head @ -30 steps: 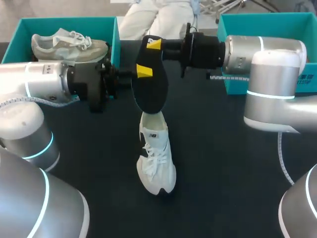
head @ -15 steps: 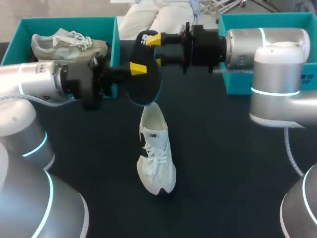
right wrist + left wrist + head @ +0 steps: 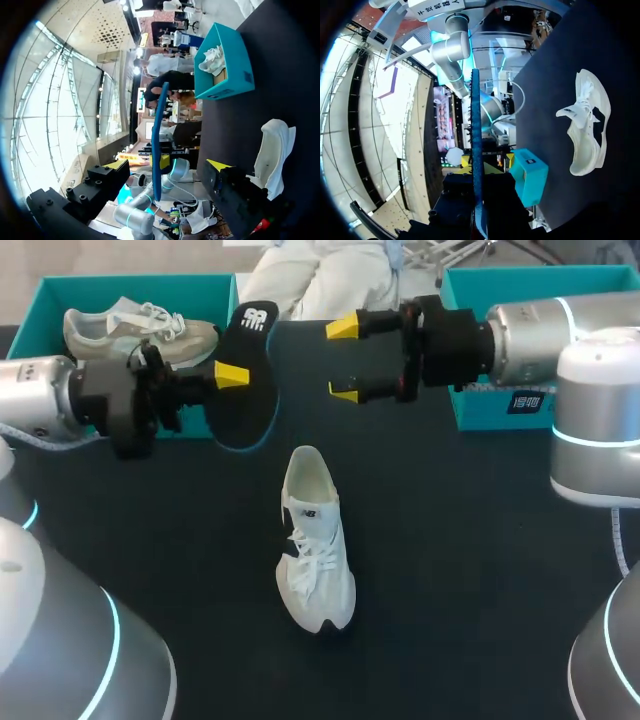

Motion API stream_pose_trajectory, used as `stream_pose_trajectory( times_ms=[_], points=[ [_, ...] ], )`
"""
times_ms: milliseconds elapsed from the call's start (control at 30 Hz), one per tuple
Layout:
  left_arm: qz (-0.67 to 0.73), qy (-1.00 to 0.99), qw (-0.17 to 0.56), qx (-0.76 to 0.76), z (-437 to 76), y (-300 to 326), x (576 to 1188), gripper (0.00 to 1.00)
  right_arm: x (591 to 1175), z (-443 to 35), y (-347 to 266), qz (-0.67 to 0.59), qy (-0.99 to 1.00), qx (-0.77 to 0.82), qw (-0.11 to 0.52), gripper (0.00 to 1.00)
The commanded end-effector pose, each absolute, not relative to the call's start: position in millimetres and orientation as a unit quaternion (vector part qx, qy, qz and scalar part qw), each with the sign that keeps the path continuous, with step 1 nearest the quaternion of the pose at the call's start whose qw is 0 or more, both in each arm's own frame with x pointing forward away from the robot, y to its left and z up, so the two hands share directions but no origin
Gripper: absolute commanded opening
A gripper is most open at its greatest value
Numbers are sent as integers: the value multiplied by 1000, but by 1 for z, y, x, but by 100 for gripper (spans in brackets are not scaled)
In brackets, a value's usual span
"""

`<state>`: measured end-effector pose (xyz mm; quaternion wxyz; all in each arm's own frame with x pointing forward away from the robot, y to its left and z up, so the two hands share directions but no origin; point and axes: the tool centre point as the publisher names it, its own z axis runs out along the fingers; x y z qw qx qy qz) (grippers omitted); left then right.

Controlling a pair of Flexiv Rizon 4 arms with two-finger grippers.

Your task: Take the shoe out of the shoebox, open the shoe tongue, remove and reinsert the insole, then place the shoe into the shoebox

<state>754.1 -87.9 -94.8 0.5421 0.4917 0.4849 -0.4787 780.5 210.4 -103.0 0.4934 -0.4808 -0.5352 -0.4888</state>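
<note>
A robot lab bench — two arms (image 3: 560, 330) over a black table (image 3: 450, 570), teal shoeboxes (image 3: 130, 284).

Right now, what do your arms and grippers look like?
Both left arm and right arm: silver-grey rounded tubes, glowing cyan joint rings, black wrist sections, thin pale cables alongside. The left gripper and right gripper: black, two fingers, yellow tips.

The shoe (image 3: 316, 545) lies before the left shoebox (image 3: 130, 282) and right shoebox (image 3: 520, 276), between them.
</note>
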Motion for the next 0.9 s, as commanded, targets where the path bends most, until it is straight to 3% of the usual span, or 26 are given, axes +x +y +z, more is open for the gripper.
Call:
stream_pose_trajectory(
  times_ms=[33, 567, 700, 900],
  points=[
    [-472, 486, 537, 502, -94, -79, 754, 0, 779, -103, 202, -488, -535, -479, 496, 100],
    [-472, 486, 537, 502, -94, -79, 754, 0, 779, -103, 202, -488, -535, -479, 496, 100],
    [-496, 606, 382, 491, -87, -75, 741, 0, 779, -103, 202, -488, -535, -479, 496, 100],
    [-548, 717, 226, 367, -83, -69, 724, 0, 779, -103, 202, -488, -535, -479, 496, 100]
  ],
)
